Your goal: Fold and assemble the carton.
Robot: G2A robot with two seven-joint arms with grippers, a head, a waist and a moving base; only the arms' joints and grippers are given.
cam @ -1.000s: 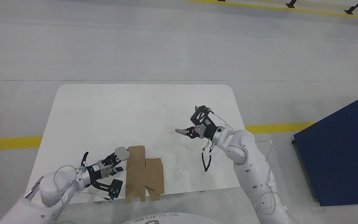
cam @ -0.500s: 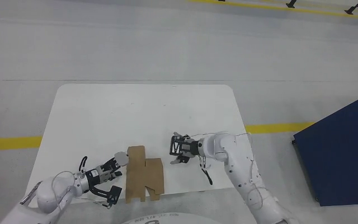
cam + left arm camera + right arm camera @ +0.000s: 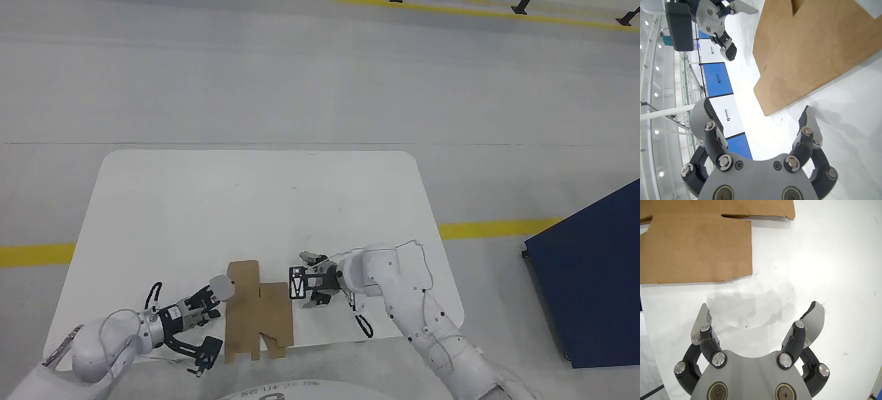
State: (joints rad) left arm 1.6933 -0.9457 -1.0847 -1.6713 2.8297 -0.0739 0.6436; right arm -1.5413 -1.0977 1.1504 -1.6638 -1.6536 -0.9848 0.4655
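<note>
Carton [image 3: 255, 315] on table [image 3: 250, 200] — near edge

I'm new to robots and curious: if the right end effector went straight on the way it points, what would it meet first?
Probably the near edge of the flat carton, straight ahead of the open right end effector across a strip of table. Its height is unclear, so it might pass over.

The carton [image 3: 257, 322] is a plain brown cardboard blank, not yet folded, lying flat on the white table [image 3: 250, 200] close to its near edge, left of centre. Slits separate its flaps, and its left panel reaches farther than the right.
</note>
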